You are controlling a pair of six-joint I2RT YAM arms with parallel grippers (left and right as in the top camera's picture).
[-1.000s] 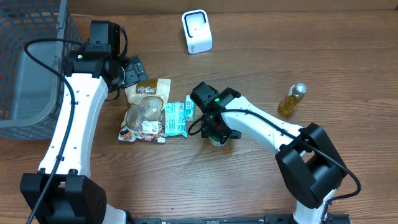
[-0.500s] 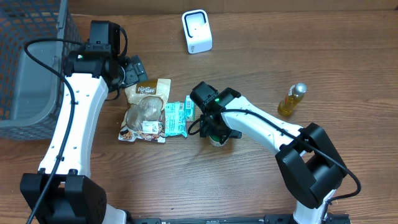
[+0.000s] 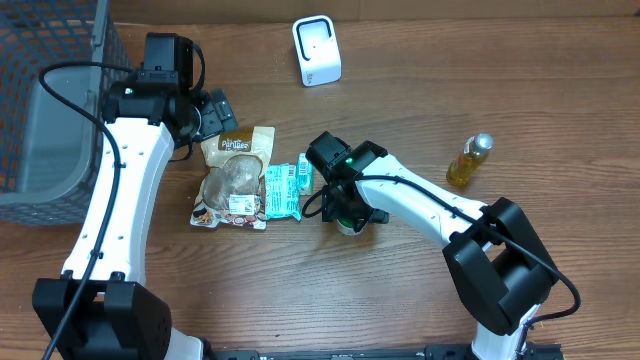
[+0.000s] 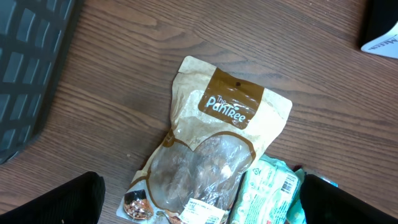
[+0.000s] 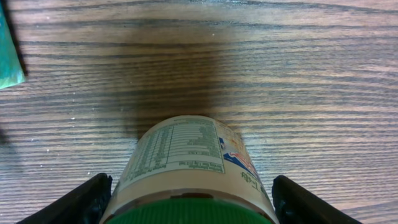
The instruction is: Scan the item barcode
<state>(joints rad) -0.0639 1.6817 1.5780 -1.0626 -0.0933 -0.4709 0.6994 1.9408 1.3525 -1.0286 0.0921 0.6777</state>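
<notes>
The little tub (image 5: 180,149) with the green lid stands on the wooden table (image 3: 420,310), a bit right of the middle in the overhead view. The right gripper (image 3: 346,215) is right on top of it there and hides most of it. In the right wrist view the tub fills the bottom middle of the frame. Its white label with small print faces up at the camera. One black finger (image 5: 81,199) is at its left side and the other is at its right side. The jaws are set wide, with the tub between them. The fingers look like they are right against the tub, but I cannot tell if they are squeezing it or only beside it.

The left gripper (image 4: 199,186) is wide open and has nothing in it. It hangs above a brown snack pouch (image 4: 211,143) that lies flat on the table, left of the middle in the overhead view. A green packet (image 3: 282,190) lies just beside the pouch, between it and the tub.

A white scanner (image 3: 316,50) stands at the top middle of the overhead view, well apart from the tub. A small yellow bottle (image 3: 468,160) stands off to the right. A gray basket (image 3: 50,100) sits at the upper left edge.
</notes>
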